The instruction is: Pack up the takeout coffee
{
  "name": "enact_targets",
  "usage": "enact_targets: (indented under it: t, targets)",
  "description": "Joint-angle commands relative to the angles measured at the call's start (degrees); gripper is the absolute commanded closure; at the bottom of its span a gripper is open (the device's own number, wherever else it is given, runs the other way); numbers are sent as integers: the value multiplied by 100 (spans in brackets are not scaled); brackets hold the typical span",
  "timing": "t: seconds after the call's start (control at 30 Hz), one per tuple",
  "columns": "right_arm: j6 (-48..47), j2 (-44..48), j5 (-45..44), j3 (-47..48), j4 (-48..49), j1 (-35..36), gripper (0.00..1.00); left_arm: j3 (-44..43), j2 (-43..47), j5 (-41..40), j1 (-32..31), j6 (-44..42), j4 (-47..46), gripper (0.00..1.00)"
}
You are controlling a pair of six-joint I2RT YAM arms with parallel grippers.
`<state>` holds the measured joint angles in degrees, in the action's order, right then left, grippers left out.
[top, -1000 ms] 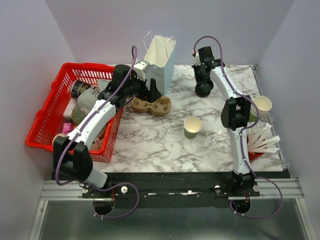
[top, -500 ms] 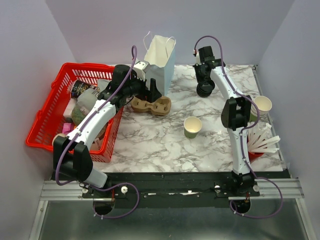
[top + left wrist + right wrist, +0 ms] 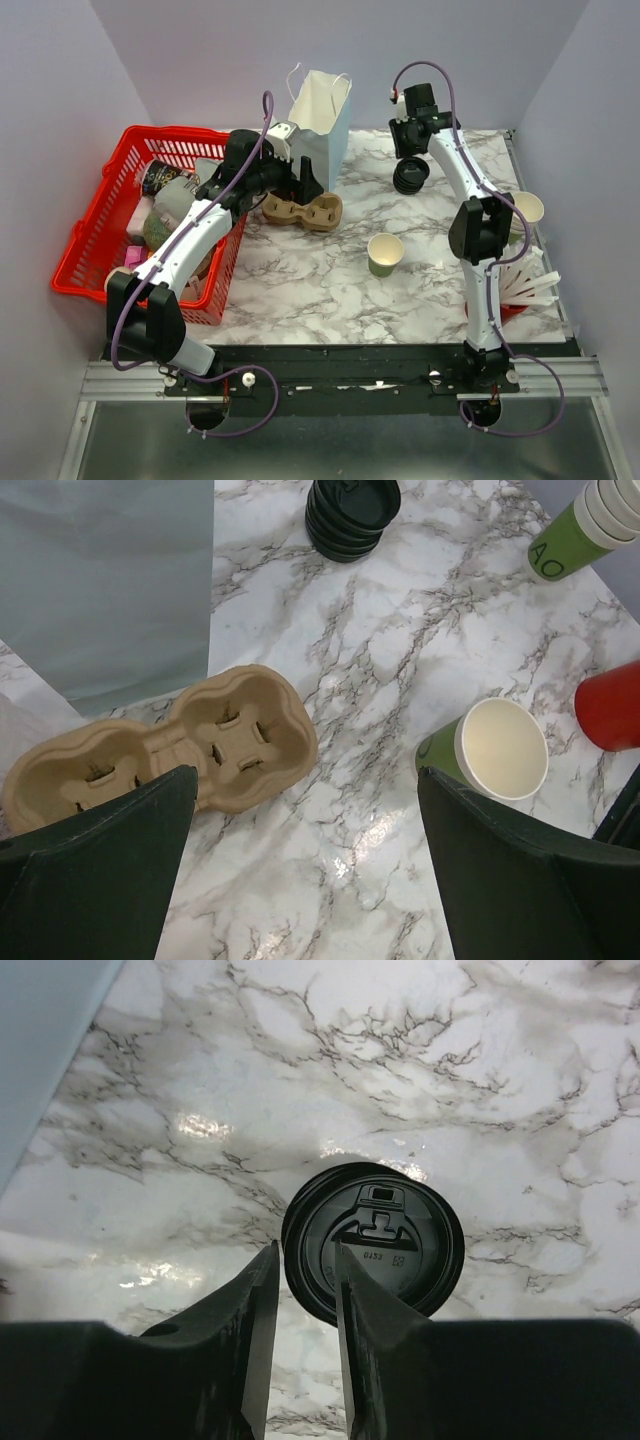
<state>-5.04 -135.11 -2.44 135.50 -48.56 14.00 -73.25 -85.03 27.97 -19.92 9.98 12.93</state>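
Cup (image 3: 386, 253) stands upright, open-topped, on tabletop (image 3: 300, 270), apart from both arms. Left pincer (image 3: 305, 775) released, hovering by carrier (image 3: 160, 745). Right pincer (image 3: 305, 1250) over lid stack (image 3: 395, 1245), fingers nearly together; whether it grips a lid, cannot tell.

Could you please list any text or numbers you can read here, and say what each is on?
"AO", as far as it shows: on the side of the stack of green paper cups with white rims.
Embossed marks on the round black plastic sip lid: partly readable, roughly "0153".
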Motion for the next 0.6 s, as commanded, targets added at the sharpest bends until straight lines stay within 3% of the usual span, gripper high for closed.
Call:
enact_targets:
  t: [0.0,0.57]
  targets:
    - [-120,-200,59,-77,-75,33,62,13,13,-37,32,48,-45,1]
    - [-243,-569,-143,99,13,24,64,-84,-83,-72,24,4,43,1]
